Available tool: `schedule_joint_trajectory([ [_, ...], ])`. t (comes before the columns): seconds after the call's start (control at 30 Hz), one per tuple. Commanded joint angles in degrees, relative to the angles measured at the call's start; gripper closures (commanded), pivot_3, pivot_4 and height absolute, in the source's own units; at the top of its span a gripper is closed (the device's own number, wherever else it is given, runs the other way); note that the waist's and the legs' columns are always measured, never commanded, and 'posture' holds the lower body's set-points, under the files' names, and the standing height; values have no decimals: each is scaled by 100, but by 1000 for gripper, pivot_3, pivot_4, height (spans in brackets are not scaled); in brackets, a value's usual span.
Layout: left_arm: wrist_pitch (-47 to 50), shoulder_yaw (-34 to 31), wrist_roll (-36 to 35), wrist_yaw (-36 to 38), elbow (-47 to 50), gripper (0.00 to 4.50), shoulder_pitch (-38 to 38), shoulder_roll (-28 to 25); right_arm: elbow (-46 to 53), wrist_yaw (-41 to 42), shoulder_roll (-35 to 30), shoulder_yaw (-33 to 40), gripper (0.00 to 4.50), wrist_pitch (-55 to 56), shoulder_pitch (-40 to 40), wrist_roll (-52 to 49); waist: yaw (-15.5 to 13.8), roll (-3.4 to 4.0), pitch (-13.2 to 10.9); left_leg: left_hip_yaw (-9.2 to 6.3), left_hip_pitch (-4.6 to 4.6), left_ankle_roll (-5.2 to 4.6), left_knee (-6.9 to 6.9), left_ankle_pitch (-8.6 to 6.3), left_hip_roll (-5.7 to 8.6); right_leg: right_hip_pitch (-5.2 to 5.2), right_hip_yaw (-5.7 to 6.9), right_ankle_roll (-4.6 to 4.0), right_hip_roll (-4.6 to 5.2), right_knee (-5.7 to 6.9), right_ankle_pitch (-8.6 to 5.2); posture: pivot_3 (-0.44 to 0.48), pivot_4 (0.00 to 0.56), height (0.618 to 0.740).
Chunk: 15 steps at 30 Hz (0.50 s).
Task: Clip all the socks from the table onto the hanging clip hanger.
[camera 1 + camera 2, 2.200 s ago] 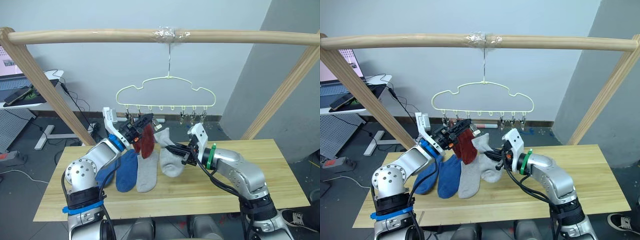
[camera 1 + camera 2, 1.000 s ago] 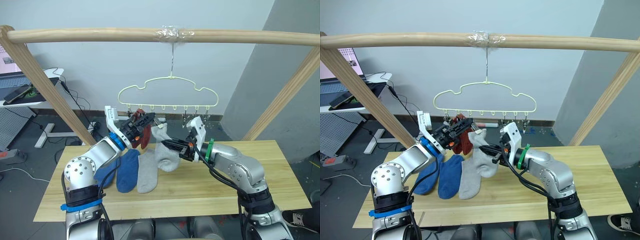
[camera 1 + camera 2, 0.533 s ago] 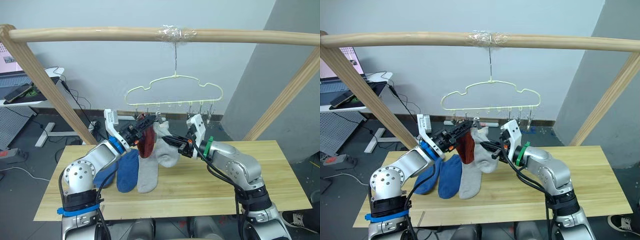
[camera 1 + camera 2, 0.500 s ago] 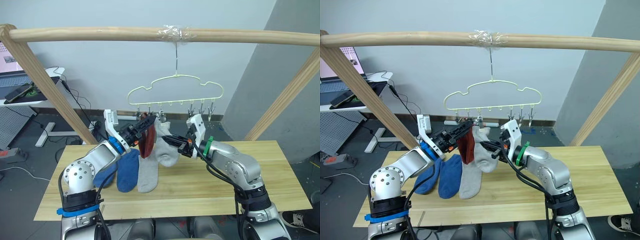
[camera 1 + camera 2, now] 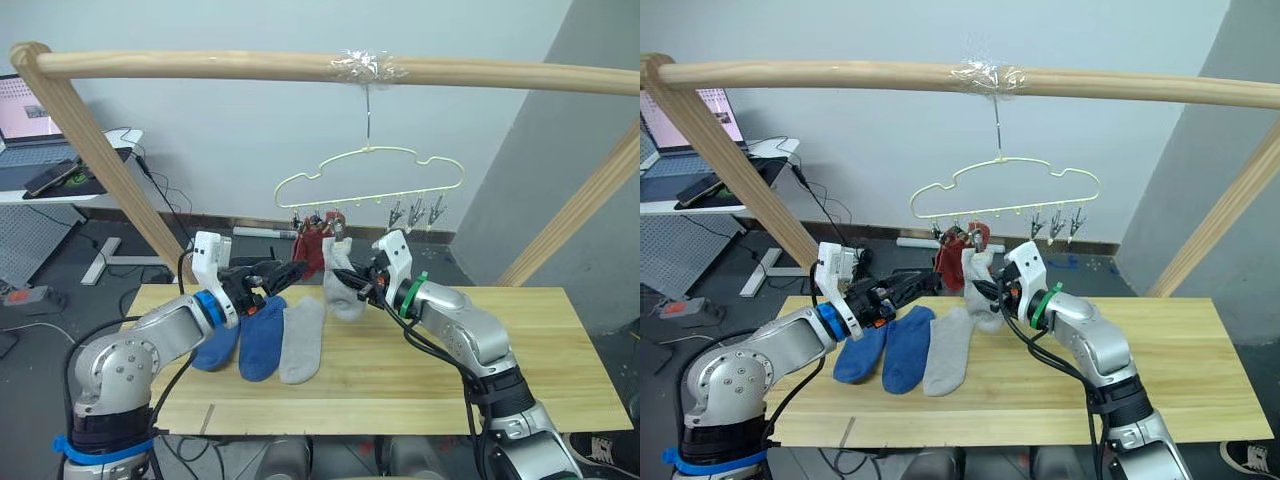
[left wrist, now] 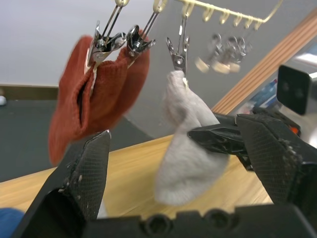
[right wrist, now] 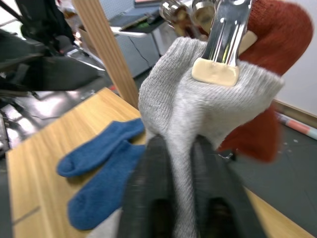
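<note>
The pale-yellow clip hanger (image 5: 367, 149) hangs by its hook from the wooden pole. Rust red socks (image 6: 99, 94) hang from two of its clips. A light grey sock (image 5: 340, 282) hangs from the clip beside them. My right gripper (image 7: 178, 144) is shut on that grey sock just below the clip. My left gripper (image 5: 293, 270) stands open with nothing between its fingers, a little to the left of and below the red socks. On the table (image 5: 560, 380) lie two blue socks (image 5: 262, 335) and another grey sock (image 5: 300, 342) side by side.
The thick wooden pole frame (image 5: 250, 64) spans the top, with slanted legs at both sides. Several free clips (image 5: 420, 212) hang at the hanger's right end. A desk with a laptop (image 5: 40, 170) stands at the far left behind the table.
My left gripper has opened and drawn back to the left, leaving the red sock on its clip. The hanger sits further right in the view. My right gripper stays on the grey sock. The camera has shifted.
</note>
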<state>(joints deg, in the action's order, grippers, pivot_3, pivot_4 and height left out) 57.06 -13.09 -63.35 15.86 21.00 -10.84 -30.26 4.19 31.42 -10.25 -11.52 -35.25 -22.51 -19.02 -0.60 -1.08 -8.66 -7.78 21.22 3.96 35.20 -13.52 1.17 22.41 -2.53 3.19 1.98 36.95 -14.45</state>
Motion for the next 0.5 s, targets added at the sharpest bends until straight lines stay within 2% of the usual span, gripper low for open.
schedule_joint_trajectory([
  [0.03, -192, 52, 582, -212, 494, 0, 6, -240, 219, -66, -109, 81, 2288, 130, 142, 105, -54, 0, 0, 0, 0, 0, -2, 0, 0, 0, 0, 0, 1, 0, -3, 175, 86, 740],
  [0.07, -443, 73, 886, -279, 542, 0, 44, -200, 251, -119, -142, 92, 1952, 140, 190, 151, -75, 0, 0, 0, 0, 0, -6, 0, 1, 1, 0, -1, 2, -1, -6, 171, 87, 740],
  [0.1, -327, 49, 851, -308, 550, 0, 120, -213, 315, -293, -179, 153, 1633, 199, 287, 273, -84, 0, 0, 0, -1, 0, -8, 0, 2, 1, 1, -3, 4, -1, -9, 167, 88, 740],
  [0.17, -258, 48, 861, -258, 622, 0, 252, -237, 410, -538, -238, 237, 1633, 295, 427, 463, -89, 0, 0, 2, 0, 1, -13, -1, 3, 4, 0, -3, 7, -1, -13, 160, 90, 740],
  [0.3, -1465, 10, 1380, 642, 1227, 0, 789, -172, 731, -898, -417, 272, 1633, 970, 851, 954, -85, -3, 3, 8, 46, 4, -13, 0, 3, 55, -3, -7, 10, 2, -11, 138, 86, 740],
  [0.37, -1578, 30, 1452, 976, 1146, 0, 993, -261, 1007, -891, -390, 517, 1633, 613, 978, 642, -86, -2, 3, 7, 76, 35, -14, 19, 2, 89, -2, -30, 10, 8, 4, 130, 88, 740],
  [0.5, -2027, -54, 1606, 1369, 1074, 0, 1258, -188, 1326, -1127, -189, 776, 1633, 734, 1029, 561, -61, -2, 3, 15, 69, 18, -16, 10, -1, 88, -3, -24, 9, 11, -1, 112, 93, 740],
])
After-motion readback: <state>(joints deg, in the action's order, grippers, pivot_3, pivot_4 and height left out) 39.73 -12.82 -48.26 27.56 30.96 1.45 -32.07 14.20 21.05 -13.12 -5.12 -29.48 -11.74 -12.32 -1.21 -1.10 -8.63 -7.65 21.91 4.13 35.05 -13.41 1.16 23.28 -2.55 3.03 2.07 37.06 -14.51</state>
